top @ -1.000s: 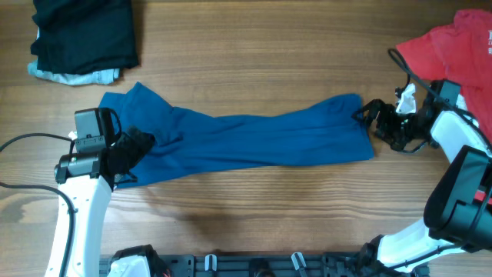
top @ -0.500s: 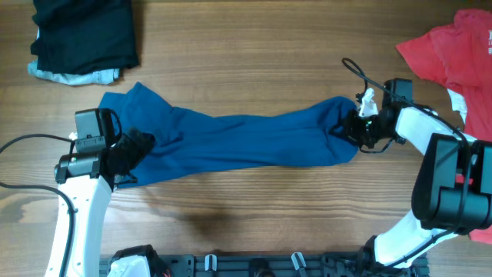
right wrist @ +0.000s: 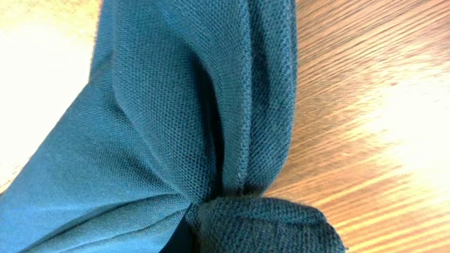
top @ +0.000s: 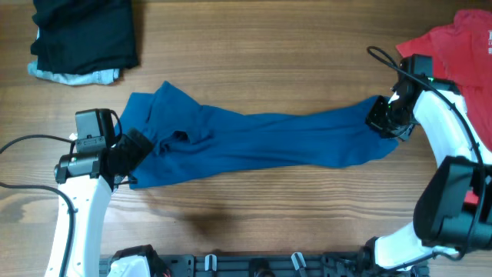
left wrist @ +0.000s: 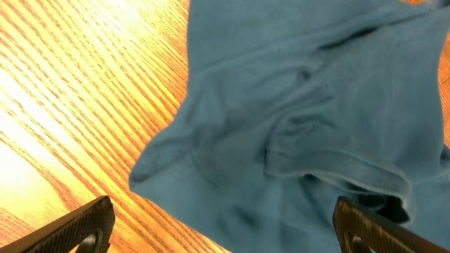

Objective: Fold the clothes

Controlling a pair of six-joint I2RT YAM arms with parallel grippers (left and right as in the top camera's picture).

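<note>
At the far left back corner of the bench (top: pixel 254 223) lies a black garment (top: pixel 84 35), folded flat on a pale-blue piece (top: pixel 73 75) that shows along its near edge; both are well apart from the arms. A dark cable (top: pixel 23 141) loops over the wood to the left arm. The left pincer (top: pixel 137 154) sits over the left end of the deep-blue shirt (top: pixel 261 140); in the wrist view its fingers (left wrist: pixel 77 226) stand wide apart, with rumpled cloth and a hemmed edge lying between them, not clamped. The shirt stretches across the middle of the bench as a long, creased band, broader and more crumpled at the left, narrowing toward the right. Its right end runs into the right pincer (top: pixel 380 120), closed upon it: the right wrist view shows the cloth gathered into a tight pinched bunch, the fingers themselves hidden behind it. Beyond the right arm, at the far right corner, lies a red shirt (top: pixel 453 50), loosely heaped and cut by the picture edge.
</note>
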